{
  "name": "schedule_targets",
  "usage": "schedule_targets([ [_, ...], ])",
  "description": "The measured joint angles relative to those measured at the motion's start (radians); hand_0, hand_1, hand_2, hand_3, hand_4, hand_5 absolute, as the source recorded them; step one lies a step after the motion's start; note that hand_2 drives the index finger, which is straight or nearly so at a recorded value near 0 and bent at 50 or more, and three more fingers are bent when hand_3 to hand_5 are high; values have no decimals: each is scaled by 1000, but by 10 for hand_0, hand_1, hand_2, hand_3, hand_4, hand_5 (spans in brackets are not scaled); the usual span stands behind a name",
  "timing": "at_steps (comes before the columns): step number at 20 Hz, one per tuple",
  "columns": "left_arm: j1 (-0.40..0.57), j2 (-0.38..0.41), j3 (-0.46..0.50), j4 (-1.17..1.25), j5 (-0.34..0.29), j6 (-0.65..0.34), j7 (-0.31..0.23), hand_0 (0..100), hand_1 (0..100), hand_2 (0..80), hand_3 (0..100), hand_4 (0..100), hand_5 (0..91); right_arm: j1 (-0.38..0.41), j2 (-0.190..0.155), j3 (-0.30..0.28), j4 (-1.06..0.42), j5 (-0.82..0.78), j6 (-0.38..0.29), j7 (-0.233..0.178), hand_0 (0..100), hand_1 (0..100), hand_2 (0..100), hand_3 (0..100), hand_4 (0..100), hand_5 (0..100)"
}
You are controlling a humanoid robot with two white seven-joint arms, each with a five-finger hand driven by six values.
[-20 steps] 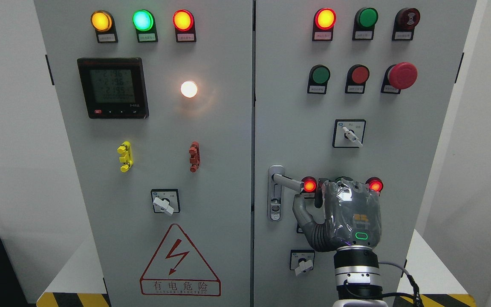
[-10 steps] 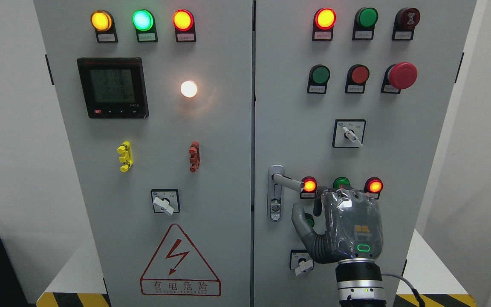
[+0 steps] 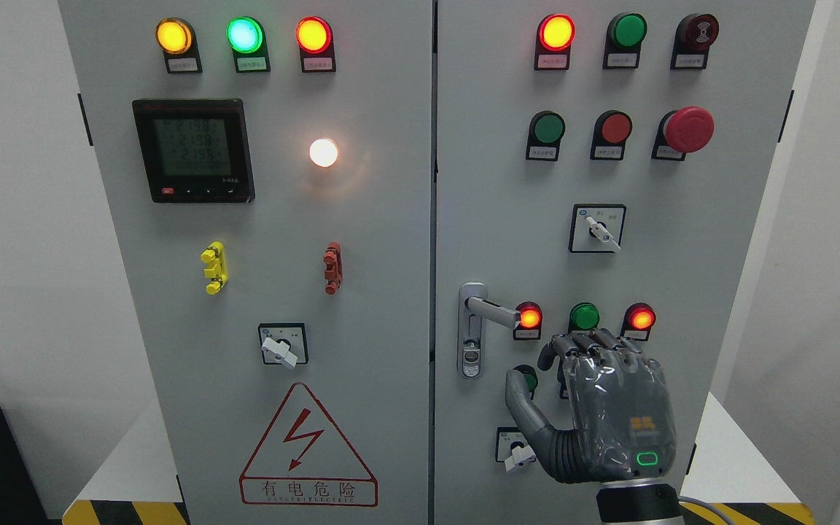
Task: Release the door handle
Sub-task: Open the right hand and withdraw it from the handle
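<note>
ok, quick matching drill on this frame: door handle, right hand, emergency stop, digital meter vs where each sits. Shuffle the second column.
Things:
1. door handle
2. right hand
3. emergency stop button
4. digital meter

Places:
A. upper left door
B. below and right of the handle, apart from it
C. upper right of right door
D. left edge of right door, lever pointing right

Pairs: 1-D, 2-B, 3-C, 4-A

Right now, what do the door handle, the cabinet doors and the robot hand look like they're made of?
Door handle: probably metal with a satin silver finish, given its soft bright highlights. Cabinet doors: likely painted sheet metal, flat matte light grey. Right robot hand: dark grey, glossy reflections on its back suggest hard plastic or a clear cover; uncertain which.
</note>
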Motion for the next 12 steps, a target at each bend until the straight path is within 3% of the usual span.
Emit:
schedule_targets([
  [5,0,0,0,0,0,0,0,0,0,46,106,4,0,20,0,-53,-20,-68,-90,-6,469,244,193,340,278,135],
  [7,0,0,0,0,0,0,0,0,0,46,105,4,0,24,0,-74,-26,-99,-122,-7,465,240,169,327,263,123],
  [12,0,0,0,0,0,4,0,0,0,47,106,4,0,32,0,-123,-38,-172,-157,-11,450,236,78,168,138,2],
])
